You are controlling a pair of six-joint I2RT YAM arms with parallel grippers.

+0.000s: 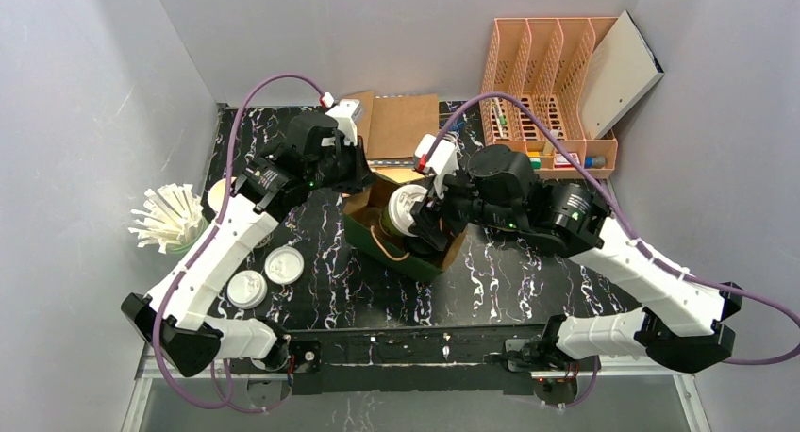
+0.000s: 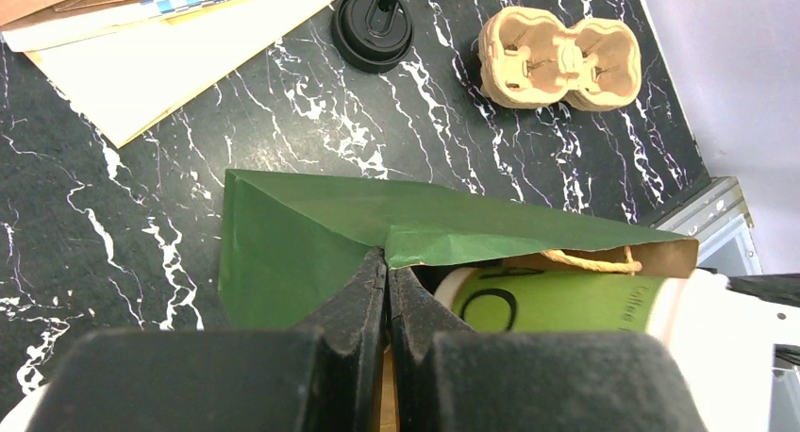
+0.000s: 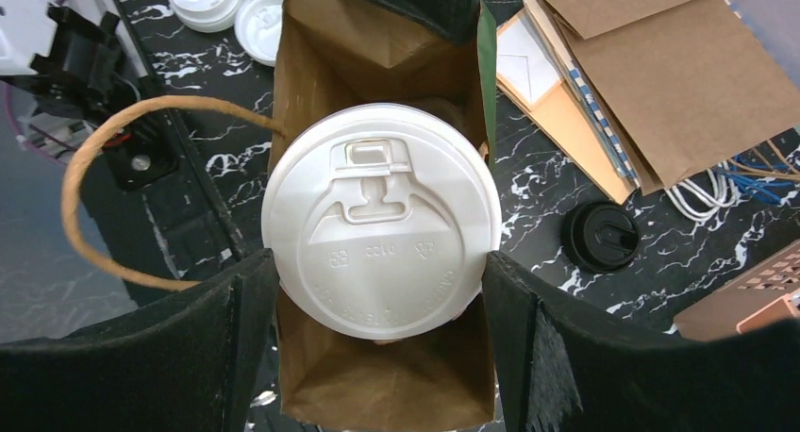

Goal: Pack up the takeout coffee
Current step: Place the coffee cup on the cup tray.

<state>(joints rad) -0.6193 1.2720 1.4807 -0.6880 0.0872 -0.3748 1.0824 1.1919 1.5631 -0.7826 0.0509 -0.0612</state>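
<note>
Light: bright, even, from overhead; shadows soft, faint.
Glare: slight sheen on white lid.
Focus: top view sharp; L wrist cam's near fingers soft.

Between the fingers of the right hand, the lid hides the body of the cup and much of the inside of the bag. A finger of the left hand covers the cup's base. Beyond the right hand, what the rack holds is too small to tell.
</note>
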